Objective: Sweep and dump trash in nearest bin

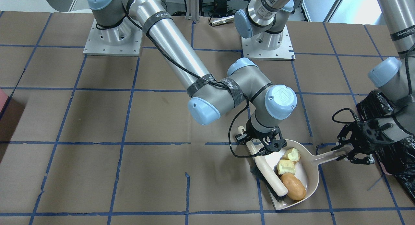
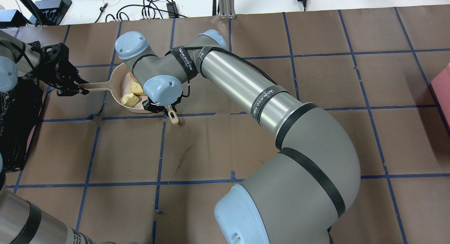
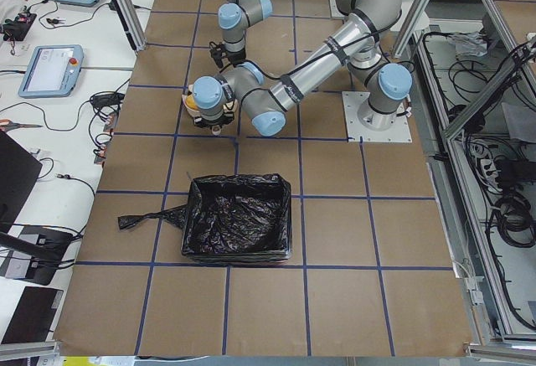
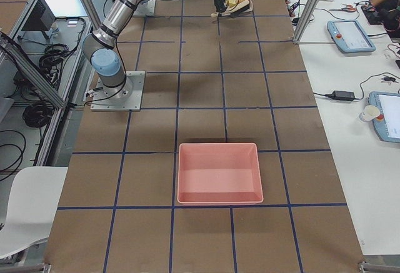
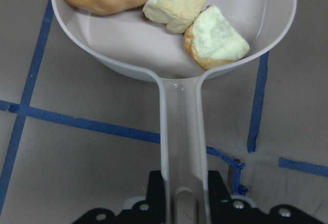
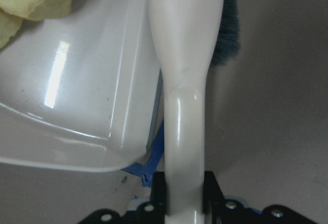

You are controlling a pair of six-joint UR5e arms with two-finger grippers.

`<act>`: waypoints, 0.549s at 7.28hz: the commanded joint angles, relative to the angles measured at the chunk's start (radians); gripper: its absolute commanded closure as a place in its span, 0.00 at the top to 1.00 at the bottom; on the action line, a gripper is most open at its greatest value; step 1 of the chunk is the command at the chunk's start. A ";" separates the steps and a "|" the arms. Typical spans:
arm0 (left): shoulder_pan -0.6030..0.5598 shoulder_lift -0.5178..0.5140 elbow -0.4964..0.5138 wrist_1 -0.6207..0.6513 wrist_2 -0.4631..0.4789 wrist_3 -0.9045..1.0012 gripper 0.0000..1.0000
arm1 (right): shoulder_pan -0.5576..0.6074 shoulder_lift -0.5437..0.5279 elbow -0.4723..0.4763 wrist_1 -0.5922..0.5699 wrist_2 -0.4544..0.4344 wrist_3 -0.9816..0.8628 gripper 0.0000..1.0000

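The trash lies in a pale dustpan: a tan potato-like lump and two bread chunks. My left gripper is shut on the dustpan's handle; the pan rests on the table. My right gripper is shut on the white handle of a brush, whose dark bristles sit at the pan's side by the lump. The right wrist view shows that handle between the fingers. The black-bagged bin stands just behind my left gripper; it also shows in the exterior left view.
A pinkish bin with no bag stands far off at the table's other end, at the overhead view's right edge. The brown table is marked with a blue tape grid. My right arm reaches across the middle.
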 commanded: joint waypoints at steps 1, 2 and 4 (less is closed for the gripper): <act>0.008 0.000 -0.013 -0.001 -0.037 0.002 0.01 | 0.003 -0.009 -0.001 0.039 -0.002 -0.013 0.04; 0.008 0.000 -0.014 -0.001 -0.050 0.002 0.01 | -0.005 -0.009 -0.001 0.046 -0.022 -0.033 0.04; 0.010 0.002 -0.017 -0.001 -0.063 0.002 0.01 | -0.035 -0.027 -0.001 0.155 -0.071 -0.039 0.04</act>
